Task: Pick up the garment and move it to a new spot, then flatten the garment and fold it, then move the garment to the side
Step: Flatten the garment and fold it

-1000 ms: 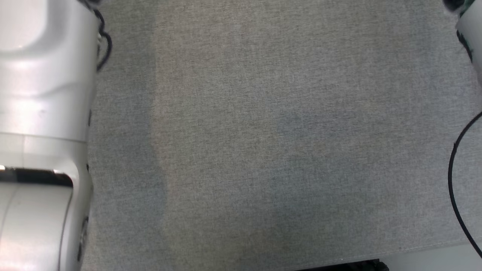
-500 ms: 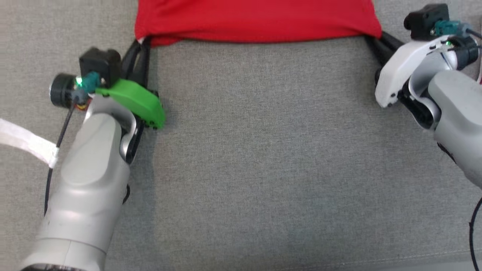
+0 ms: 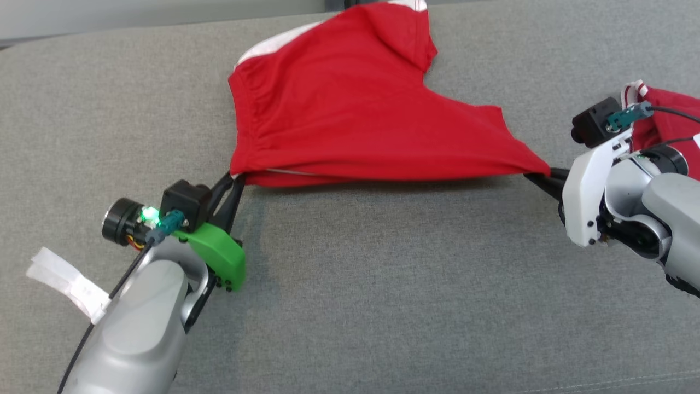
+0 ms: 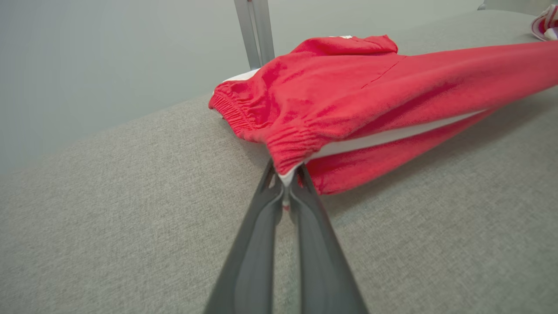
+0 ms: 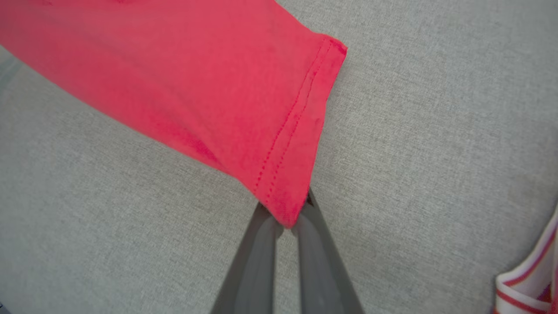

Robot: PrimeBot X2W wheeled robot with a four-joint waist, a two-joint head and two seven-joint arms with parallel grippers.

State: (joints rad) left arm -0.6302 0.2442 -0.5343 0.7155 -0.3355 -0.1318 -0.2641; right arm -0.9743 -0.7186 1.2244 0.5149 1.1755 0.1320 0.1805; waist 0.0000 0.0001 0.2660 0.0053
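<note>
Both claws are closed on cloth: the left gripper [image 3: 234, 183] pinches the waistband corner and the right gripper [image 3: 538, 178] a hem corner, stretching the red garment [image 3: 350, 109] near the far edge of the grey fabric surface [image 3: 383, 284], where such thin tip grips may slip under tension.

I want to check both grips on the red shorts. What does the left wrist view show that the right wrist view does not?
The left wrist view gives the gathered elastic waistband, pinched by the shut left gripper, a white side stripe and a grey metal post behind. The right wrist view gives the stitched leg hem, pinched by the shut right gripper. Both give the red shorts, the grey fabric surface and the edge of a red-and-white striped garment.
</note>
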